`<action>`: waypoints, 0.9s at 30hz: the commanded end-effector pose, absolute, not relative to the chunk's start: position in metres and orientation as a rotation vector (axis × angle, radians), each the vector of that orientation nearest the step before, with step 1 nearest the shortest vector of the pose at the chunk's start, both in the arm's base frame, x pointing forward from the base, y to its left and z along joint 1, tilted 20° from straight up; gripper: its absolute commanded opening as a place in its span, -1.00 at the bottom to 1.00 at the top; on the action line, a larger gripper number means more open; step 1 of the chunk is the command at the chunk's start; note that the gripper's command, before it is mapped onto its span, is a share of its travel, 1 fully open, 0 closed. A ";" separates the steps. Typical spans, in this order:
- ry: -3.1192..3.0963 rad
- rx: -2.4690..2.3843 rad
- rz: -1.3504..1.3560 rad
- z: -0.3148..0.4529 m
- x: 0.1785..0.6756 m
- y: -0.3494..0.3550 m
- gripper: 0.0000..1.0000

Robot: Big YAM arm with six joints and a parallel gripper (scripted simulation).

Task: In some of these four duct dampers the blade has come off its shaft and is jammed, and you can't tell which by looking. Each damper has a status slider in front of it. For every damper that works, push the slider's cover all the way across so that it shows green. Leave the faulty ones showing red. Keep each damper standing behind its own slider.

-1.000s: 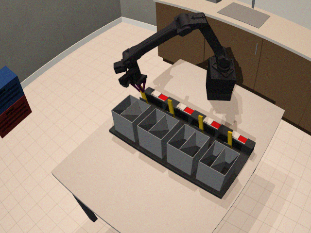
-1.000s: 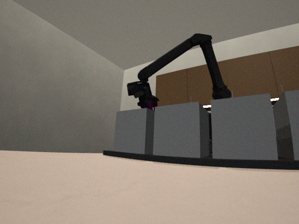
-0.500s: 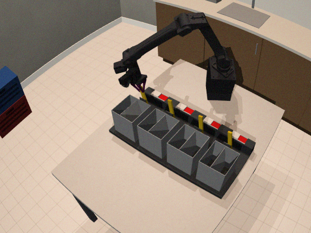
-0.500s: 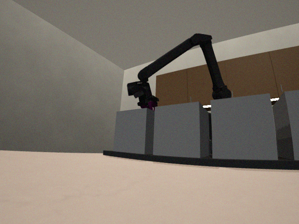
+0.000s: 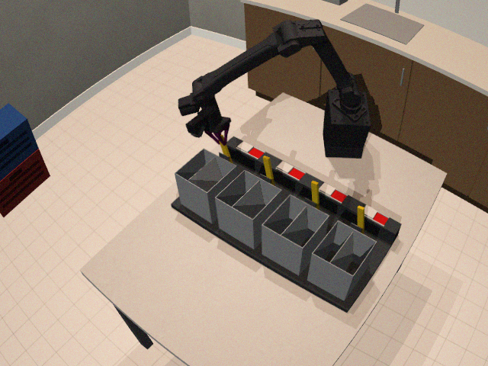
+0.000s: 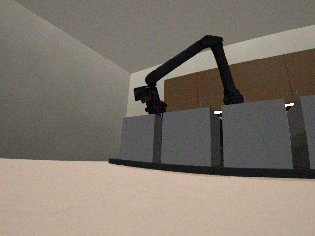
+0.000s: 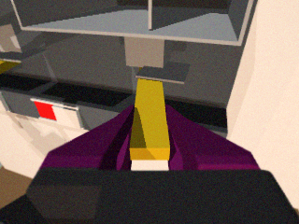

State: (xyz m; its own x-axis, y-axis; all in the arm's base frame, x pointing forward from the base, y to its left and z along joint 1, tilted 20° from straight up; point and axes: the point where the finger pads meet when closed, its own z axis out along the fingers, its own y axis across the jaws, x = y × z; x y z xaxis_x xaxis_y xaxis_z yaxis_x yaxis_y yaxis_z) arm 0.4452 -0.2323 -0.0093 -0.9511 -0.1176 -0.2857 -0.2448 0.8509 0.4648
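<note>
Four grey box dampers stand in a row on a dark base point(image 5: 275, 232); the leftmost damper point(image 5: 203, 183) is nearest my gripper. Each has an upright yellow lever behind it and a slider showing white and red. My gripper point(image 5: 221, 137) with purple fingers is shut on the top of the leftmost yellow lever point(image 5: 225, 151); the wrist view shows the lever point(image 7: 149, 121) clamped between the fingers. That damper's slider point(image 5: 250, 149) shows red, as do the second slider point(image 5: 290, 170), the third slider point(image 5: 333, 193) and the fourth slider point(image 5: 374, 215). The exterior view shows the box fronts and my arm with its gripper point(image 6: 157, 109).
The other yellow levers point(image 5: 268, 168) point(image 5: 315, 193) point(image 5: 361, 216) stand upright along the row. The arm's black base point(image 5: 345, 123) sits at the table's back edge. Brown cabinets point(image 5: 413, 98) stand behind, and a blue and red box point(image 5: 17, 157) stands at far left.
</note>
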 end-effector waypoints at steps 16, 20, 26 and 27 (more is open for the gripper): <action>2.778 -0.285 0.671 0.003 0.451 -0.227 -0.66; 2.781 -0.282 0.648 0.004 0.451 -0.225 -0.66; 2.791 -0.272 0.588 0.006 0.450 -0.222 -0.66; 2.792 -0.271 0.577 0.006 0.450 -0.221 -0.66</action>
